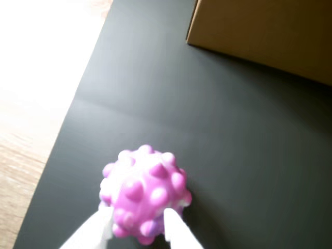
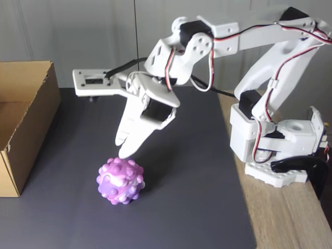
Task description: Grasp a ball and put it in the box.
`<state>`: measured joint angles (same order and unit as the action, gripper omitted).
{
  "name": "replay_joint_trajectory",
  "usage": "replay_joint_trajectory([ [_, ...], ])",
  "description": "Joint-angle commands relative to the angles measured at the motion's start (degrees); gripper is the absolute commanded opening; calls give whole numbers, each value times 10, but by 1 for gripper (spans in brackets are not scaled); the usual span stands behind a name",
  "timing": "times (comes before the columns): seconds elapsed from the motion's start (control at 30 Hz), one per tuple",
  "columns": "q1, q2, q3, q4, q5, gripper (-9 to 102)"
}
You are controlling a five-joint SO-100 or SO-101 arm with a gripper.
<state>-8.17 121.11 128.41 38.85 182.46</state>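
White gripper (image 1: 139,228) hangs just over the ball (image 2: 120,181), its 2 fingers spread narrowly above it, not yet closed. Reaching is the step in hand. Next: lower, squeeze, then carry to the box (image 2: 23,122).

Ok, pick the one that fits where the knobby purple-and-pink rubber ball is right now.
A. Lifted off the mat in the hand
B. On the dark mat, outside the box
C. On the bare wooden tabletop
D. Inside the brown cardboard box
B: the knobby purple-and-pink rubber ball sits on the dark mat, apart from the brown cardboard box, with the hand just above it.
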Motion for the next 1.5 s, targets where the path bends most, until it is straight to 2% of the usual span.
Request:
replay_joint_trajectory([
  [0.0, 6, -11, -27, -26, 7, 19],
  [0.43, 46, -64, -23, -61, 33, 42],
  [0.63, 52, -111, -18, -81, 36, 47],
  [1.13, 79, -224, 6, -160, 74, 47],
  [1.47, 80, -250, 8, -164, 110, 33],
])
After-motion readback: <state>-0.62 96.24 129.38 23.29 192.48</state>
